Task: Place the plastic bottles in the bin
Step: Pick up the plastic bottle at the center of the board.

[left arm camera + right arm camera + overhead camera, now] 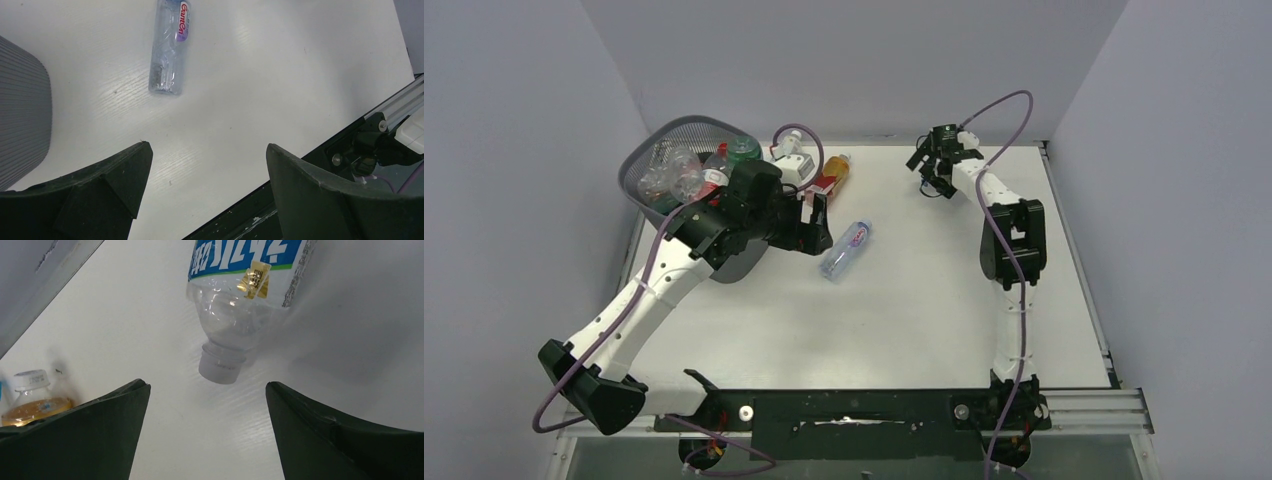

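The dark mesh bin (656,143) stands at the back left with several plastic bottles (692,172) inside. My left gripper (819,225) hangs open beside it, empty (207,150). A clear bottle (846,248) with a red-lettered label lies on the table just right of it (170,47). An amber bottle (834,172) lies behind. My right gripper (934,172) is open at the far back (207,387). A clear blue-labelled bottle (235,305) lies just past its fingertips, white cap (220,367) toward them. Nothing is between its fingers.
The bin's grey wall (22,110) fills the left edge of the left wrist view. The black front rail (350,145) runs along the near table edge. The back wall (35,280) is close to the right gripper. The amber bottle (32,400) shows at its left.
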